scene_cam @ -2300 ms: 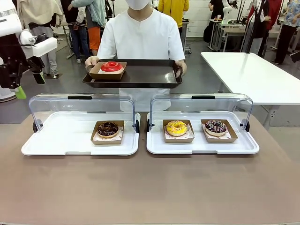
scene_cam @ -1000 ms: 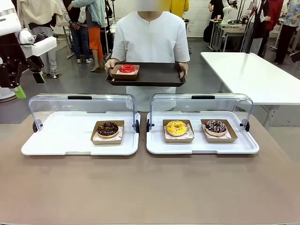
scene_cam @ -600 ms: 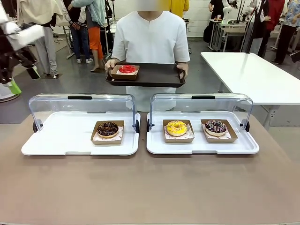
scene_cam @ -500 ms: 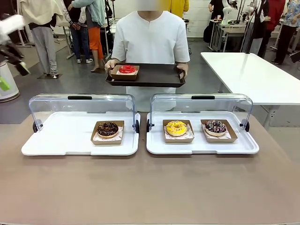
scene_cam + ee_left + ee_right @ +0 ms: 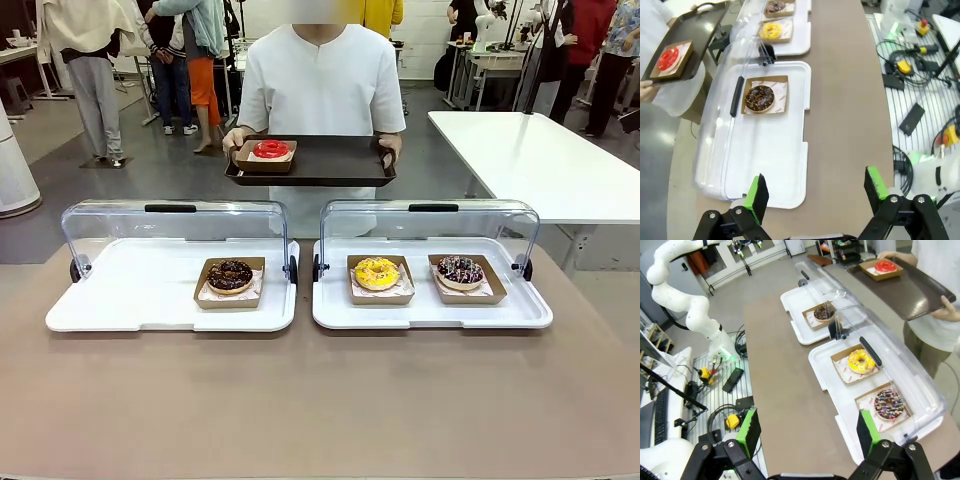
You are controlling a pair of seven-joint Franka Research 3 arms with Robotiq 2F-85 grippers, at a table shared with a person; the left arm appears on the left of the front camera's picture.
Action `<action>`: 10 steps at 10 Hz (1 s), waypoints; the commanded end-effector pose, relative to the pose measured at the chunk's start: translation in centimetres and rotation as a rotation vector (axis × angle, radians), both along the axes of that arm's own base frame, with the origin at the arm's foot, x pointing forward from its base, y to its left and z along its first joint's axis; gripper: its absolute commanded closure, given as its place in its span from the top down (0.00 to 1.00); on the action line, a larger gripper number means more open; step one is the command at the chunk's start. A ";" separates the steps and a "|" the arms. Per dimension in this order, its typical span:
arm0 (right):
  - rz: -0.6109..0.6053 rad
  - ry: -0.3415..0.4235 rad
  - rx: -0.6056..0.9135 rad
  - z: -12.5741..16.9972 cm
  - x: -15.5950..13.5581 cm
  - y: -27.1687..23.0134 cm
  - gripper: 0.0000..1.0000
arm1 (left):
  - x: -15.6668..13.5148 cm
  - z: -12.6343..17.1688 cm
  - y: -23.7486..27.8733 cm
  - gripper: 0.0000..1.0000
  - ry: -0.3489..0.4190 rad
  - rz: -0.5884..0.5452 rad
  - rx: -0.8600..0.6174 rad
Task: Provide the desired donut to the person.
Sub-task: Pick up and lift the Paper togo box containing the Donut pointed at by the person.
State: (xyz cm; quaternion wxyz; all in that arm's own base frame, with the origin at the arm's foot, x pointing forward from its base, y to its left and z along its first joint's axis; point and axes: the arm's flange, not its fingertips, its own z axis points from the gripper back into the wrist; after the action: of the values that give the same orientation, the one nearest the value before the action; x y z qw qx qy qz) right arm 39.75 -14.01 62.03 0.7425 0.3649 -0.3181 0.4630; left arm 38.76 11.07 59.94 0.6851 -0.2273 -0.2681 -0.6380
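You're looking at a matt brown table (image 5: 320, 400), glossy white plastic trays (image 5: 120, 300) under clear, shiny plastic lids (image 5: 110, 228), plain brown cardboard boxes (image 5: 252, 266), a smooth dark serving tray (image 5: 330, 160), and soft white cloth on the person (image 5: 322, 80).

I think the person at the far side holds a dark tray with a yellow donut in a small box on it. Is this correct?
Not quite. The person holds a dark tray with a red donut in a small box, not a yellow one; the front view shows it. The yellow donut lies in the right white tray.
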 end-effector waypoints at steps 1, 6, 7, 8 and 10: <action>0.006 -0.003 0.006 0.0 0.0 0.1 1.00 | 0.6 0.4 -3.9 1.00 -0.029 -0.154 0.221; 0.006 -0.003 0.006 0.0 0.0 0.1 1.00 | -0.3 -0.2 -6.2 1.00 -0.033 -0.221 0.393; 0.006 -0.003 0.006 0.0 0.0 0.1 1.00 | -0.5 -0.3 -6.6 1.00 -0.038 -0.220 0.428; 0.006 -0.003 0.006 0.0 0.0 0.1 1.00 | 0.3 0.3 -6.8 1.00 0.002 -0.219 0.384; 0.006 -0.003 0.006 0.0 0.0 0.1 1.00 | 0.3 0.3 -6.8 1.00 0.002 -0.219 0.384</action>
State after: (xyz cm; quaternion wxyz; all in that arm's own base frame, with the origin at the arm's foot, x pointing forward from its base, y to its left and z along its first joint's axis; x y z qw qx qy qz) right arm 39.76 -13.96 62.05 0.7423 0.3648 -0.3179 0.4635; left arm 38.98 4.34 60.18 0.6437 -0.1145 -0.1123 -0.7483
